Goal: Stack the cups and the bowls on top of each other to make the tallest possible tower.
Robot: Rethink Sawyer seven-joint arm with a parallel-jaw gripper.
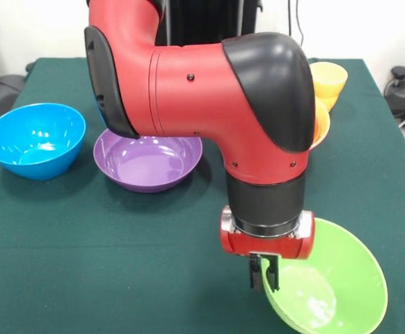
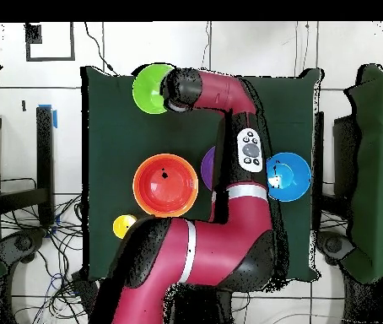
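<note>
My gripper [image 1: 265,277] hangs at the near left rim of the green bowl [image 1: 331,289], fingers close together across that rim; overhead it shows as gripper [image 2: 172,98] beside the green bowl [image 2: 150,87]. A purple bowl [image 1: 147,161] and a blue bowl [image 1: 34,139] stand apart further back. The large orange bowl [image 2: 137,184] holds a red-orange bowl [image 2: 165,187] nested inside; in the front view only an edge of the orange bowl [image 1: 321,126] shows behind my arm. A yellow cup [image 1: 328,80] stands upright beside it, seen overhead as the yellow cup [image 2: 124,225].
My arm [image 1: 209,90] reaches across the green tablecloth [image 1: 84,264] and hides part of the purple bowl [image 2: 207,165]. The blue bowl [image 2: 289,175] sits near one table edge. Cables and stands lie off the table.
</note>
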